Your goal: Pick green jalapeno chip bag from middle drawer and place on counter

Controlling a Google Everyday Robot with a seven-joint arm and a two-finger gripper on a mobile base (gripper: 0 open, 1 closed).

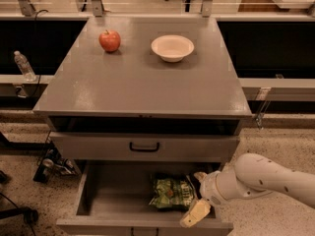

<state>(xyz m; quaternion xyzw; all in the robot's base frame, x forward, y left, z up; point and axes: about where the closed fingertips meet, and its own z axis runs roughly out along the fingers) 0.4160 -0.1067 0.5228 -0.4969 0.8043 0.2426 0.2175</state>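
So nearest the bottom edge, the middle drawer (113,200) is pulled wide open: a grey metal box with a flat, dull floor and low side walls. The green jalapeno chip bag (171,193) lies flat on that floor, right of centre. It's crinkly glossy foil with pale lettering, but I can't read any of it.

The gripper (197,194) sits at the bag's right edge, on a smooth white arm (266,178) that reaches in from the lower right. Its pale fingers (195,214) are spread apart, one at the bag's far corner and one at the near one. Can't tell if they actually touch the foil.

Just above is a shut grey drawer front (98,146) with a black handle (144,146), then a dark gap under the top.

The counter (142,82) is a big flat slab of grey paint with a slight sheen. Toward its far side are a red apple (110,40) on the left and a round white bowl (172,47) to its right, apart from each other.

The floor (24,132) is speckled beige. A clear water bottle (23,66) stands on a ledge at the left edge.
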